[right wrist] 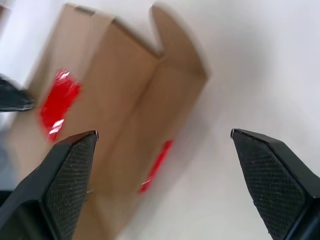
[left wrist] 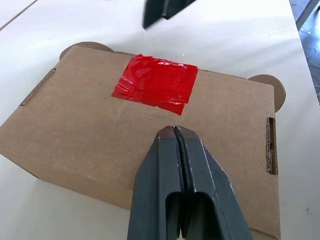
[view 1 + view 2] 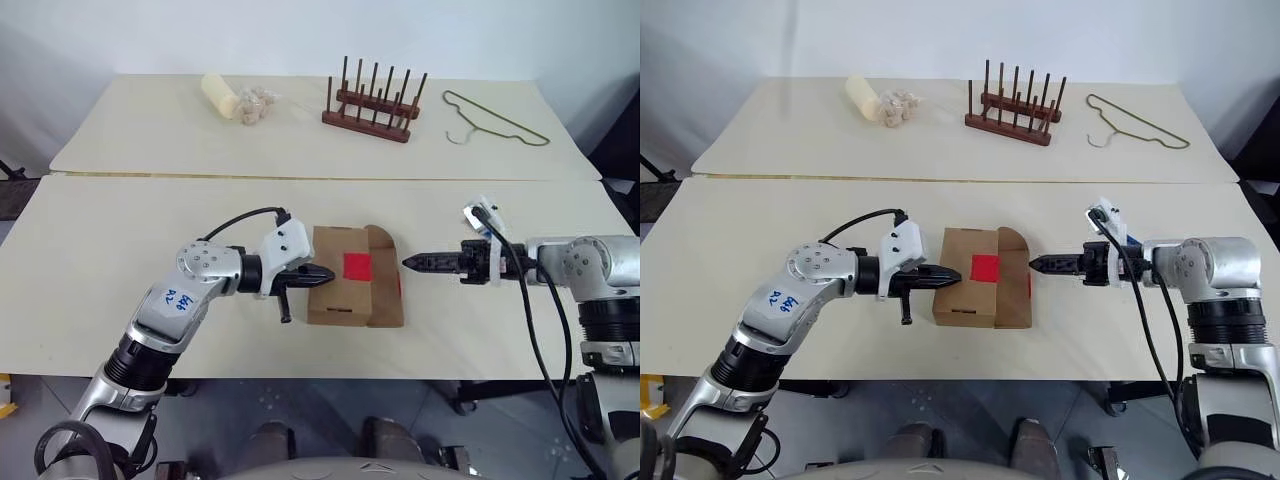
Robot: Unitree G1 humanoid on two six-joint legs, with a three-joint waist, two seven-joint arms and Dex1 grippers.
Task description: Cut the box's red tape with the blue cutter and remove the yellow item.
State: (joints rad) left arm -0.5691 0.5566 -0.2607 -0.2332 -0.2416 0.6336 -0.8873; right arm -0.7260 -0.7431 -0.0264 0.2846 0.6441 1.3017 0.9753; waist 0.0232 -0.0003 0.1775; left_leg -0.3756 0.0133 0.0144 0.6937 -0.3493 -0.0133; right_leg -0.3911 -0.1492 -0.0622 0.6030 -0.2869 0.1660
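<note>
The box [image 3: 335,290] lies on the near table between my two grippers, and its right end flap [image 3: 380,240] stands open. The red tape [image 2: 155,84] sits as a square patch on the box's top, and a second red strip [image 1: 155,167] shows at the open end. My left gripper [image 3: 325,276] is shut with nothing in it, its tips over the box top just short of the patch. My right gripper [image 1: 164,132] is open and empty, pointing at the open end from the right, apart from the box. The blue cutter and the yellow item are out of view.
On the far table stand a cream roll with small lumps [image 3: 235,98], a wooden peg rack [image 3: 372,105] and a wire hanger [image 3: 495,120]. A seam [image 3: 300,177] divides the two tables. Bare tabletop surrounds the box.
</note>
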